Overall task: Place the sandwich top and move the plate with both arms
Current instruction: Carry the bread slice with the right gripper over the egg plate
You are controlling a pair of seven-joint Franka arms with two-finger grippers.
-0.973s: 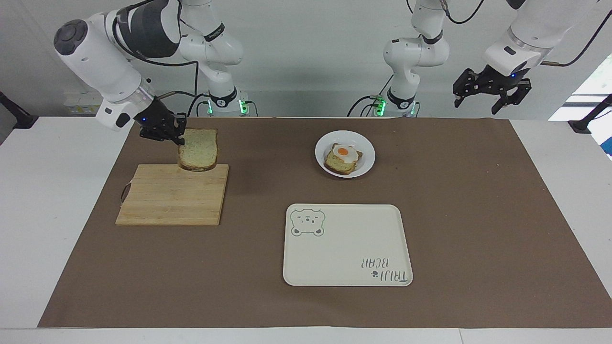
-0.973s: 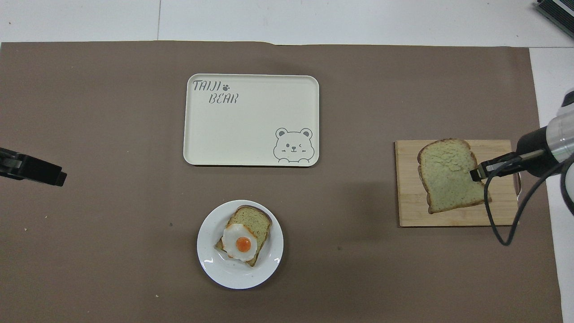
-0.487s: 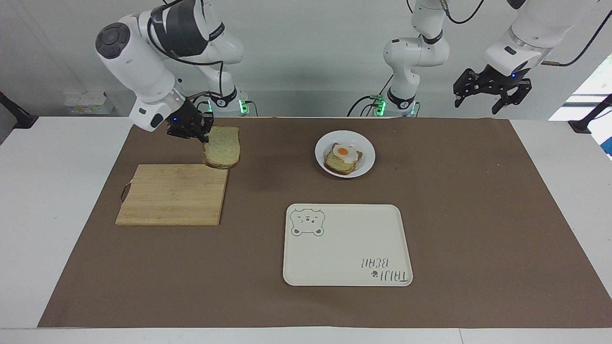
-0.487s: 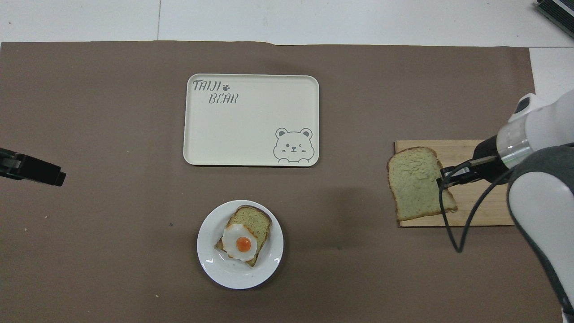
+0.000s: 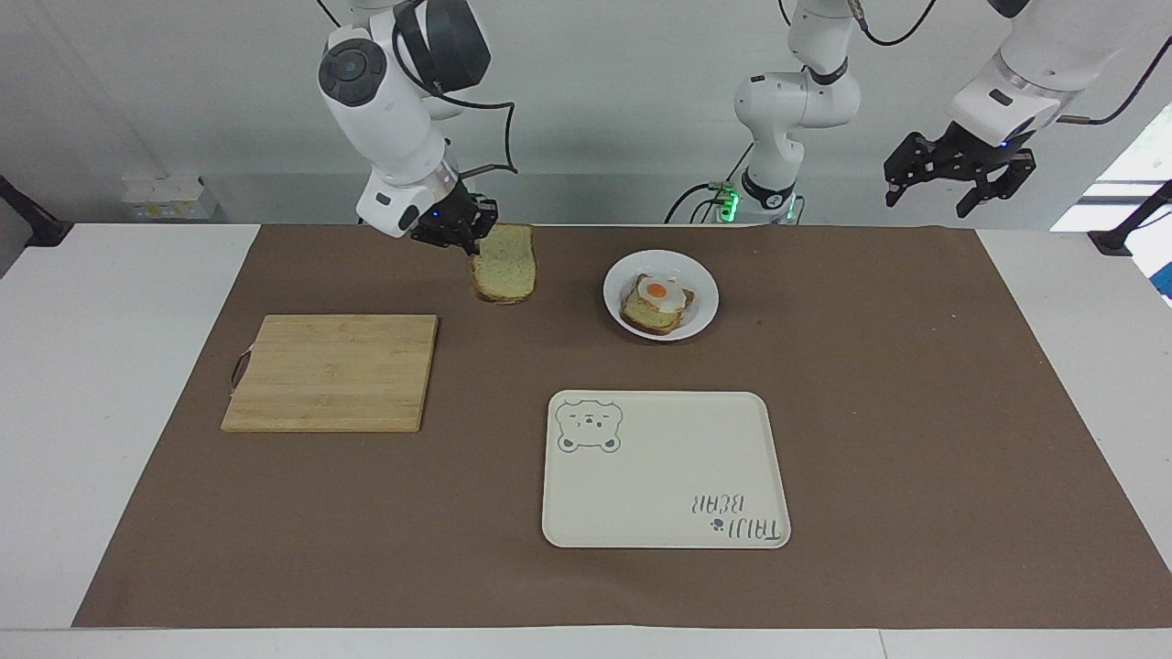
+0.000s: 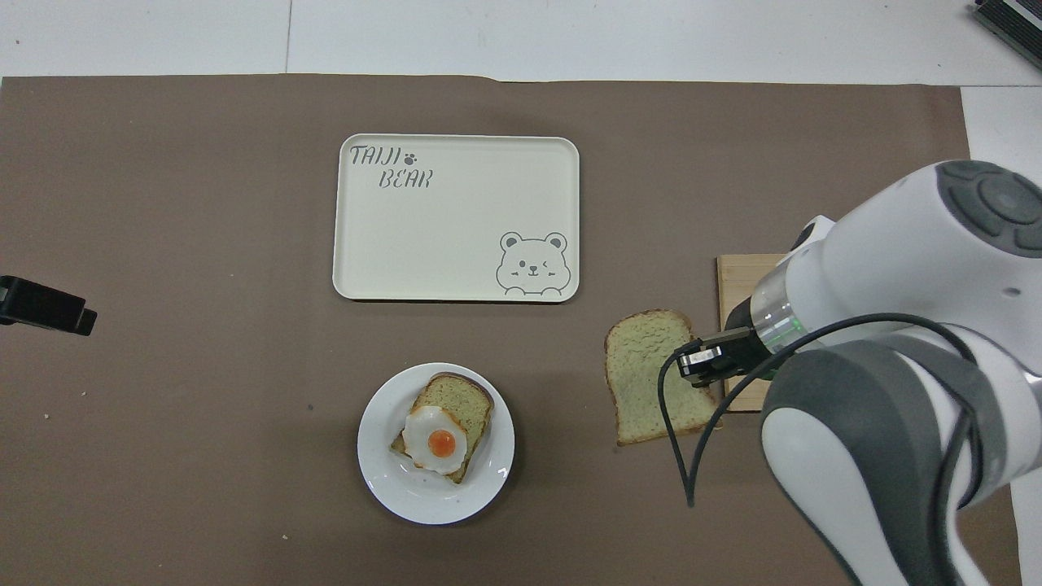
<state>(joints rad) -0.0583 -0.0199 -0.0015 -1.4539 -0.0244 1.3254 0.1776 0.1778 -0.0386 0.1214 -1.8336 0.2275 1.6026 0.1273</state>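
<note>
My right gripper (image 5: 467, 236) is shut on the sandwich top (image 5: 503, 264), a plain speckled bread slice, and holds it in the air over the brown mat between the cutting board and the plate; the slice also shows in the overhead view (image 6: 651, 382), with the gripper (image 6: 702, 365) at its edge. The white plate (image 5: 703, 307) carries a bread slice with a fried egg (image 5: 656, 293); it shows in the overhead view too (image 6: 488, 480). My left gripper (image 5: 960, 178) hangs open, high over the left arm's end of the table, and waits; its tip shows in the overhead view (image 6: 49, 304).
A wooden cutting board (image 5: 331, 372) lies toward the right arm's end, partly hidden by my right arm in the overhead view (image 6: 737, 273). A cream tray with a bear drawing (image 5: 666, 469) lies farther from the robots than the plate. A brown mat (image 5: 916, 412) covers the table.
My right gripper has carried the bread slice off the cutting board toward the plate, staying in the air. The left gripper has barely shifted.
</note>
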